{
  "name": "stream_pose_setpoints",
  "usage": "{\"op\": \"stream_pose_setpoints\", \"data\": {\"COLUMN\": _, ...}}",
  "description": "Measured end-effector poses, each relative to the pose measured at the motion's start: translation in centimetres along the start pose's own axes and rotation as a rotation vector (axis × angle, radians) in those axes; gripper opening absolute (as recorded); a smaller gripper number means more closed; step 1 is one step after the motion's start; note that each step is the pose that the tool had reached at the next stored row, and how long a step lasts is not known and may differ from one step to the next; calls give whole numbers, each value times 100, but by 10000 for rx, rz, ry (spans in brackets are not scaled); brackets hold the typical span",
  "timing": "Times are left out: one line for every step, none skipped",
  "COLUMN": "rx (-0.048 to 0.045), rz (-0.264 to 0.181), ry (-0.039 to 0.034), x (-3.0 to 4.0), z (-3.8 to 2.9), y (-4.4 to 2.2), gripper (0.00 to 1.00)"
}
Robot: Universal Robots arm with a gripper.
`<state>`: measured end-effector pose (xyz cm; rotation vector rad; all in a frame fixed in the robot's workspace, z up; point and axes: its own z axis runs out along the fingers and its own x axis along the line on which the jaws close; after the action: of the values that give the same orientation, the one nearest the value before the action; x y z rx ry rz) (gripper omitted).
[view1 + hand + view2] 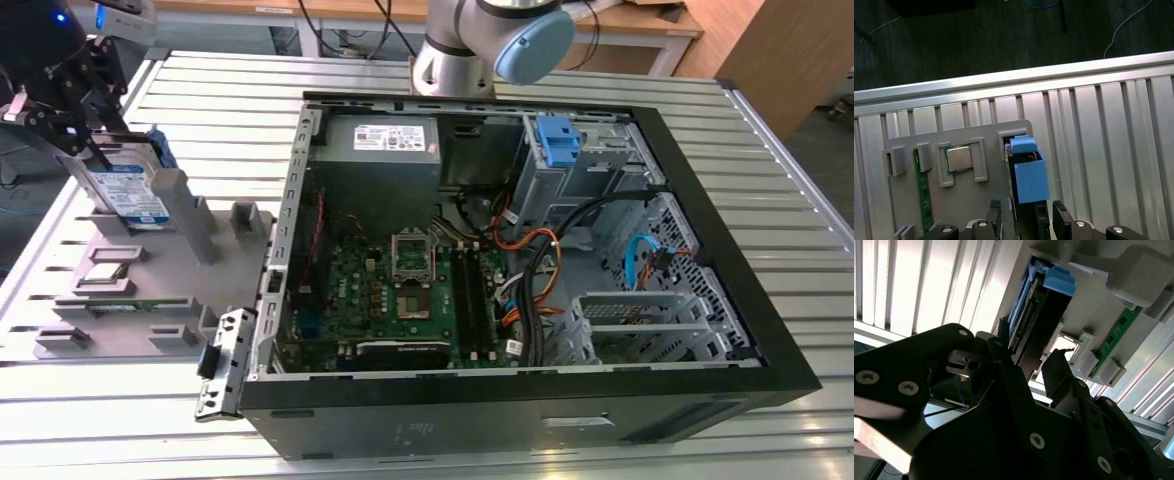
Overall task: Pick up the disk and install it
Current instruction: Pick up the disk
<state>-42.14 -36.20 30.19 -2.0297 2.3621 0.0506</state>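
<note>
Presently the disk (131, 195) stands upright in a slot of the grey parts fixture (167, 285), offering its flat sides to the gripper (1026, 210) straddling it from above; it is not clamped.

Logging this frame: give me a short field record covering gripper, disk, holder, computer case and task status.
gripper: open, one finger on each side of the disk, a gap showing on both sides
disk: upright in a slot of the holder tray, blue rail at its top
holder tray: on the slatted table, at the exterior view's left of the case; also carries a processor chip and a memory stick
computer case: lying open, motherboard exposed
task status: disk not yet lifted, not installed
</note>
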Motion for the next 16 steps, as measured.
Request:
{"op": "stream_pose_setpoints", "data": {"rx": 0, "rz": 1, "ry": 0, "x": 0, "z": -1, "y": 0, "gripper": 53}}
{"op": "stream_pose_setpoints", "data": {"rx": 0, "rz": 0, "ry": 0, "x": 0, "z": -1, "y": 0, "gripper": 53}}
{"op": "stream_pose_setpoints", "data": {"rx": 1, "rz": 0, "ry": -1, "x": 0, "z": -1, "y": 0, "gripper": 53}}
{"op": "stream_pose_setpoints", "data": {"rx": 1, "rz": 0, "ry": -1, "x": 0, "z": -1, "y": 0, "gripper": 53}}
{"op": "stream_pose_setpoints", "data": {"rx": 1, "rz": -10, "ry": -1, "x": 0, "z": -1, "y": 0, "gripper": 53}}
{"op": "stream_pose_setpoints", "data": {"rx": -1, "rz": -32, "ry": 0, "x": 0, "z": -2, "y": 0, "gripper": 53}}
{"op": "stream_pose_setpoints", "data": {"rx": -5, "rz": -94, "ry": 1, "x": 0, "z": -2, "y": -1, "gripper": 53}}
{"op": "stream_pose_setpoints", "data": {"rx": -6, "rz": -122, "ry": 2, "x": 0, "z": -2, "y": -1, "gripper": 53}}
{"op": "stream_pose_setpoints", "data": {"rx": -5, "rz": -128, "ry": 1, "x": 0, "z": -2, "y": -1, "gripper": 53}}
{"op": "stream_pose_setpoints", "data": {"rx": -5, "rz": -129, "ry": 1, "x": 0, "z": -1, "y": -1, "gripper": 53}}
{"op": "stream_pose_setpoints", "data": {"rx": -5, "rz": -130, "ry": 1, "x": 0, "z": -1, "y": -1, "gripper": 53}}
{"op": "stream_pose_setpoints", "data": {"rx": -5, "rz": -130, "ry": 1, "x": 0, "z": -1, "y": -1, "gripper": 53}}
{"op": "stream_pose_setpoints", "data": {"rx": -27, "rz": -130, "ry": 3, "x": -1, "z": 0, "y": -3, "gripper": 53}}
{"op": "stream_pose_setpoints", "data": {"rx": -75, "rz": -128, "ry": 8, "x": -1, "z": 0, "y": -4, "gripper": 53}}
{"op": "stream_pose_setpoints", "data": {"rx": -95, "rz": -127, "ry": 12, "x": -1, "z": 0, "y": -4, "gripper": 53}}
{"op": "stream_pose_setpoints", "data": {"rx": -107, "rz": -125, "ry": 13, "x": -1, "z": 0, "y": -3, "gripper": 53}}
